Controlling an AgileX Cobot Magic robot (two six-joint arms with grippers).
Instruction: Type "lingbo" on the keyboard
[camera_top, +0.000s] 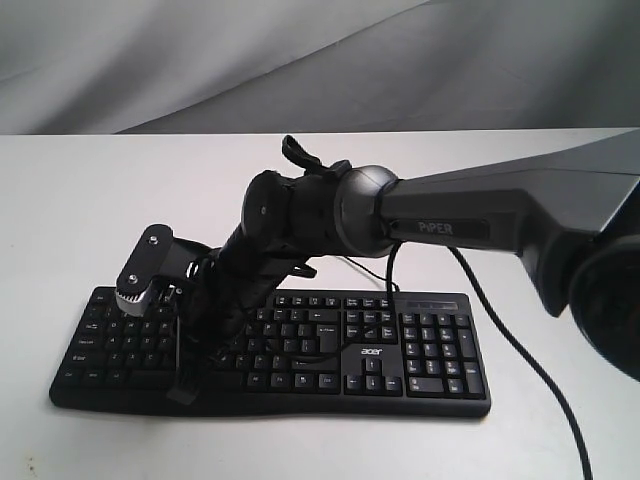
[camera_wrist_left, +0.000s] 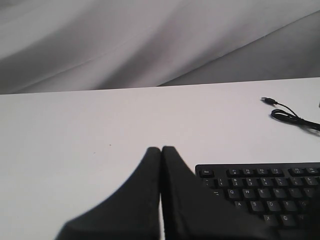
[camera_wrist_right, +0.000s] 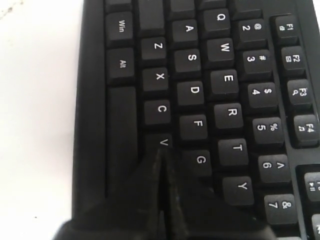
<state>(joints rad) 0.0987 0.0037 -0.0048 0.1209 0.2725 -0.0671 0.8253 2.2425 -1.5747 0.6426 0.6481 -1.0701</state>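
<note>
The black keyboard (camera_top: 400, 350) with a white acer logo lies on the white table. My right arm reaches across it to its left half. In the right wrist view my right gripper (camera_wrist_right: 161, 151) is shut with nothing in it. Its tips sit at the edge of the V key (camera_wrist_right: 162, 142), beside the G key (camera_wrist_right: 200, 160), and the keys under the fingers are hidden. In the exterior view this gripper (camera_top: 184, 385) points down near the keyboard's front rows. My left gripper (camera_wrist_left: 161, 149) is shut and empty over bare table, beside the keyboard's (camera_wrist_left: 260, 187) Esc corner. It does not show in the exterior view.
The keyboard's thin black cable (camera_top: 530, 370) trails over the table behind the keyboard. Its loose USB plug (camera_wrist_left: 268, 100) lies beyond the keyboard's far edge. Grey cloth (camera_top: 200, 60) hangs behind the table.
</note>
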